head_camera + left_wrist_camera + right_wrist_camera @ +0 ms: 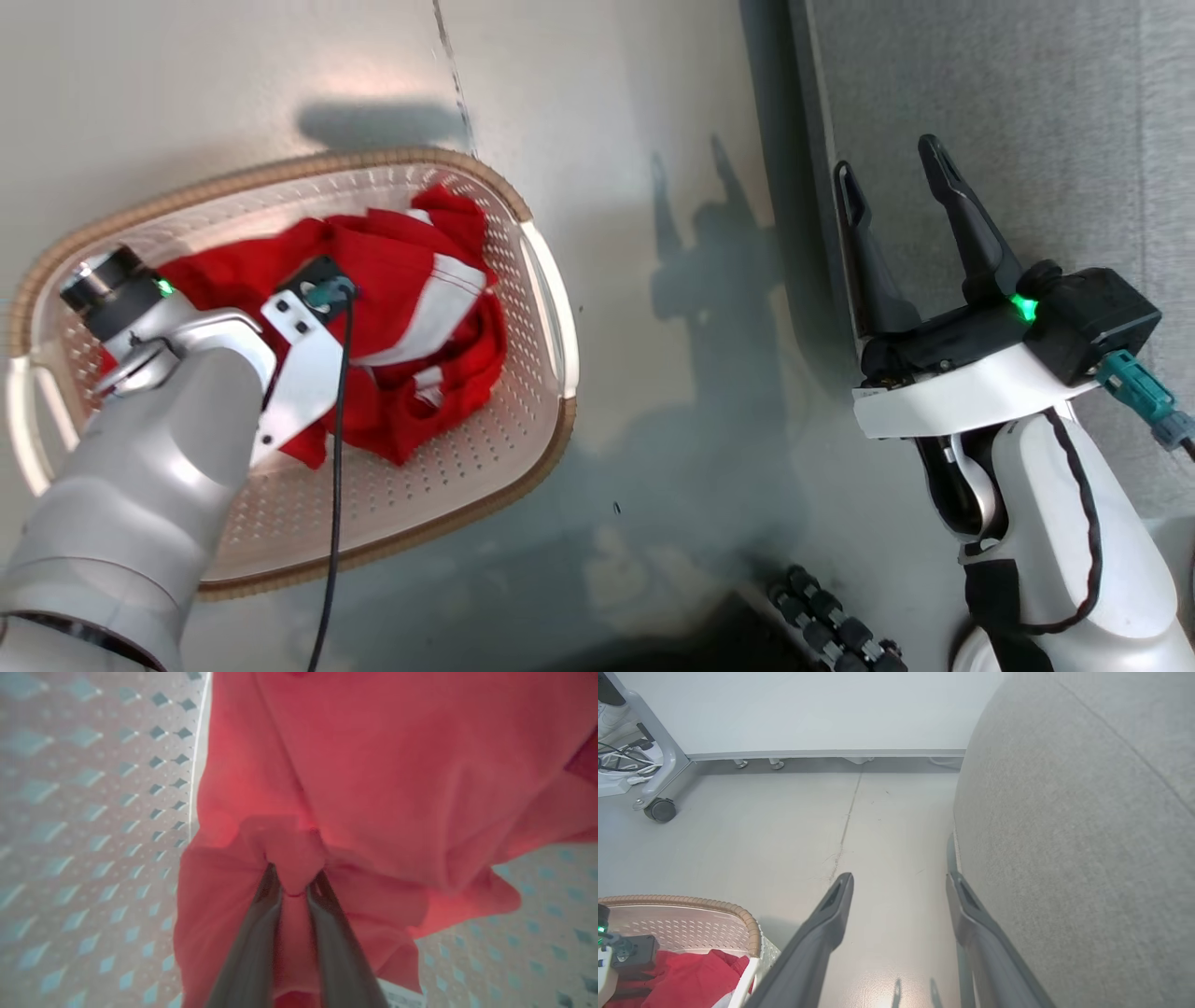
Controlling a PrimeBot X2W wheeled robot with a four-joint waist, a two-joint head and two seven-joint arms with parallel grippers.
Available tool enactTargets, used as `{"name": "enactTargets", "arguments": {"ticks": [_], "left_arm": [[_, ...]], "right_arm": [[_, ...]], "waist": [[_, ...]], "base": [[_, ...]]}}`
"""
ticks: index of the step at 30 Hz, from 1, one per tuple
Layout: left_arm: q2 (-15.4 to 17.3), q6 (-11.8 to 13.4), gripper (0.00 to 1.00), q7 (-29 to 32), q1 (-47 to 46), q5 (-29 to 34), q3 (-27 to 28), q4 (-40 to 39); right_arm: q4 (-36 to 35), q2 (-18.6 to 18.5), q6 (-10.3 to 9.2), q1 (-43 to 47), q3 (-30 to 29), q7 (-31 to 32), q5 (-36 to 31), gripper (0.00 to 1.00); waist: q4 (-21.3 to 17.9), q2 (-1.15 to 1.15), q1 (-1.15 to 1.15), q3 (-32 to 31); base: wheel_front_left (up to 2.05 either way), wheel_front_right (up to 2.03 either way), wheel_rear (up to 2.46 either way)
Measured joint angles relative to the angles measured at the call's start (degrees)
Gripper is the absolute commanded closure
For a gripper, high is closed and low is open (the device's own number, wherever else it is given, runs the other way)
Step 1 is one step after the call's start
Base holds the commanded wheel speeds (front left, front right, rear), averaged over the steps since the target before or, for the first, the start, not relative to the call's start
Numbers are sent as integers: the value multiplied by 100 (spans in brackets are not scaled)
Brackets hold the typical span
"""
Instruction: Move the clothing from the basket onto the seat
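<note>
The clothing [411, 280] is a bright red heap with white panels lying in the cream perforated basket [280, 168] on the floor at the left. My left arm reaches down into the basket. In the left wrist view my left gripper [294, 877] is shut on a fold of the red clothing [373, 765], with the basket's perforated wall [93, 812] beside it. My right gripper [889, 161] hangs open with nothing in it, over the near edge of the grey seat [1027, 112]. The right wrist view shows that gripper [900, 879] beside the seat [1087, 835], with the basket [691, 901] and clothing [691, 973] at lower left.
Pale floor with a thin crack [843, 835] lies between basket and seat. A grey cart leg on a caster wheel [658, 809] and loose cables stand by the far wall. Small dark rollers of my base [831, 635] show at the bottom.
</note>
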Motion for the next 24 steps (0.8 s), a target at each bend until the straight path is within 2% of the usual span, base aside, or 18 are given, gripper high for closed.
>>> {"name": "enactTargets", "arguments": {"ticks": [15, 24], "left_arm": [[-514, -2, 100, -791, 727, -464, 20, 2], [-835, 51, 100, -1936, 1194, -956, 196, -96]], "right_arm": [[404, 7, 0, 305, -279, 0, -325, 0], [614, -70, 0, 762, -485, -1, -433, 0]], "waist": [[406, 0, 0, -1602], [758, 0, 0, -2695]], "base": [[0, 0, 0], [0, 0, 0]]}}
